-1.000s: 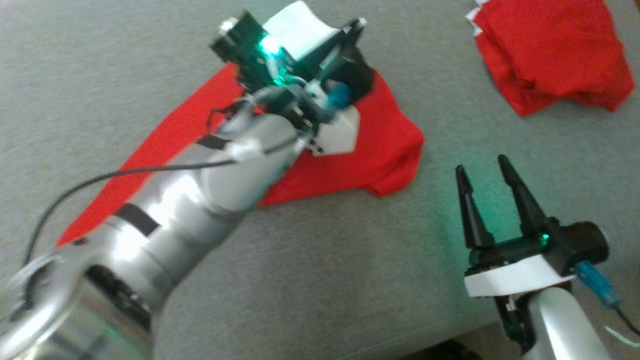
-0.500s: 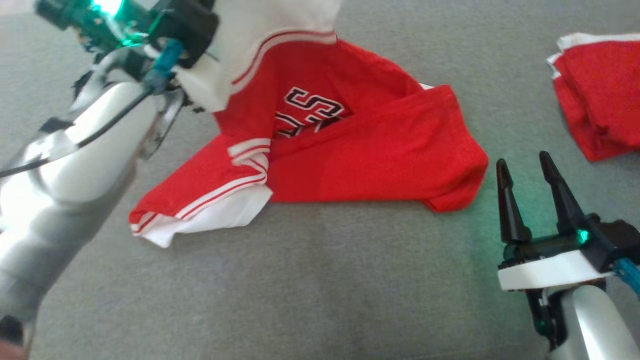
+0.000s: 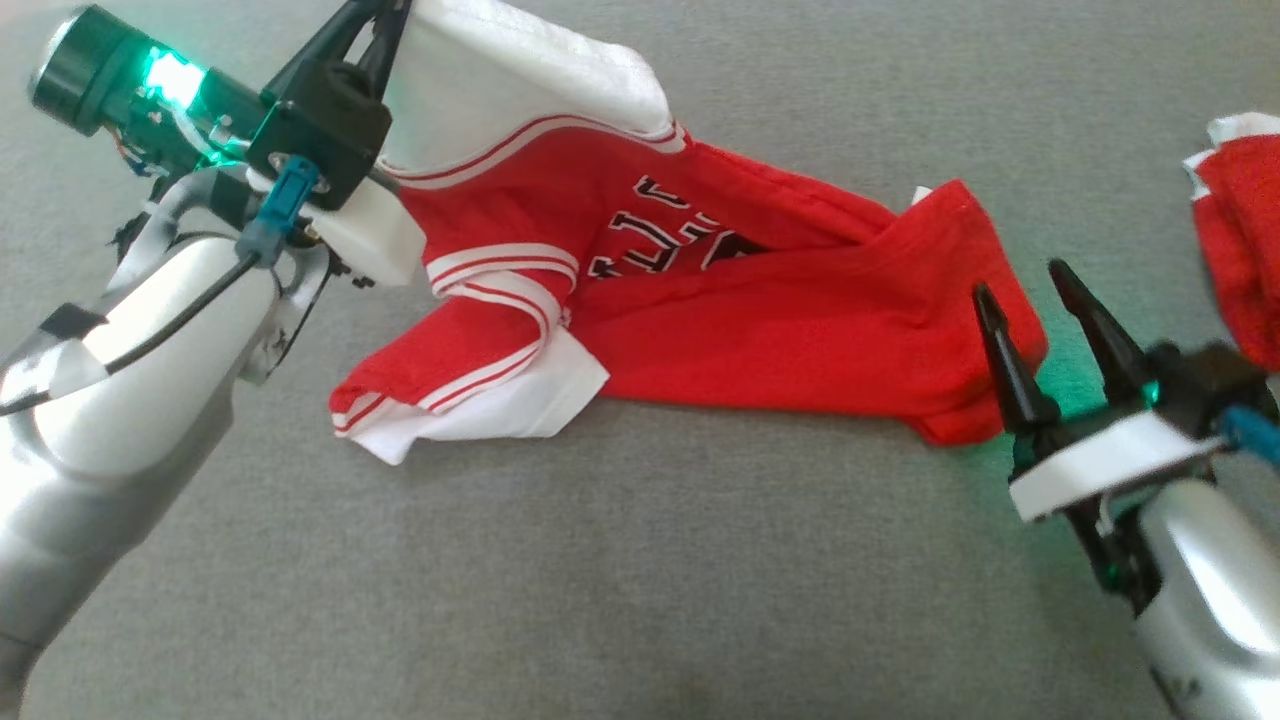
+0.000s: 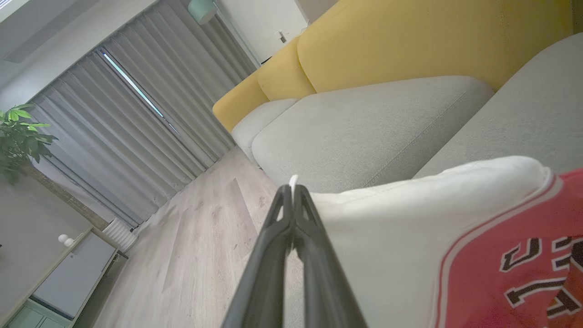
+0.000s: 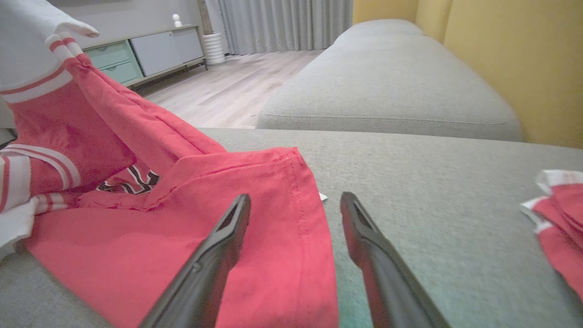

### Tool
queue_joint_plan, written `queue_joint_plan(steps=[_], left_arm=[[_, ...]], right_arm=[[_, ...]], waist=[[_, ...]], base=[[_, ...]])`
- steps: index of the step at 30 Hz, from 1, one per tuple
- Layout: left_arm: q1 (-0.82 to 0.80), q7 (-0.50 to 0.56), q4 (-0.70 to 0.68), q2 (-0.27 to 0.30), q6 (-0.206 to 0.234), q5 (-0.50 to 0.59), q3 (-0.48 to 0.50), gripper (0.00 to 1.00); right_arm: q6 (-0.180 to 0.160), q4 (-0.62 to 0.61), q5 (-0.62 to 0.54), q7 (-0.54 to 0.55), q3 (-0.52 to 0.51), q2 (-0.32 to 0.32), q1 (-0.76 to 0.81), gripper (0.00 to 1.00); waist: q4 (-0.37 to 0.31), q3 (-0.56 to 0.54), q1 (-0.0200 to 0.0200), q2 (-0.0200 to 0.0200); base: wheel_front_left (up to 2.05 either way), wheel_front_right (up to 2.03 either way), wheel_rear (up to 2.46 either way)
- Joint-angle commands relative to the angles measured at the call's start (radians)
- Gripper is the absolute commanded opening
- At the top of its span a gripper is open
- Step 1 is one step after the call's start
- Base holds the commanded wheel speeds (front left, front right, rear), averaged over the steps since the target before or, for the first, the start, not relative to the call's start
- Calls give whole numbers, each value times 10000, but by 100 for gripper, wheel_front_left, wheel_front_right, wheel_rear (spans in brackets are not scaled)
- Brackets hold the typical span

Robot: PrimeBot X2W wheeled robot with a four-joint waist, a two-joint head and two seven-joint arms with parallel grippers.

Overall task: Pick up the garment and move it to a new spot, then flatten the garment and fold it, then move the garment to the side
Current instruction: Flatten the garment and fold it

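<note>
Pinching white edge of one red jersey (image 3: 780, 320): left gripper (image 4: 292, 193); right gripper (image 3: 1018, 278) jaws spread, empty; one folded red garment (image 3: 1240, 250) apart.

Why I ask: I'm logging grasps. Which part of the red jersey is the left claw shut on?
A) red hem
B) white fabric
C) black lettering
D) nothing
B: the left claw is shut on the white fabric of the jersey, held raised, while the right claw stands open near the red hem.
</note>
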Motion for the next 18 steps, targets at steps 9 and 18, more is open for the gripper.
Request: queue_joint_plan(steps=[9,18], left_arm=[[-599,27,-227,156,-34,-36,356,0],[-594,-190,170,-23,-113,-134,244,0]], right_arm=[[-9,330,4169,1522,2421,-1928,-2036,100],[-9,-1480,7592,2289,4272,-3974,-2509,0]], waist=[[796,301,0,0],[1108,342,0,0]], base=[[0,0,0],[0,0,0]])
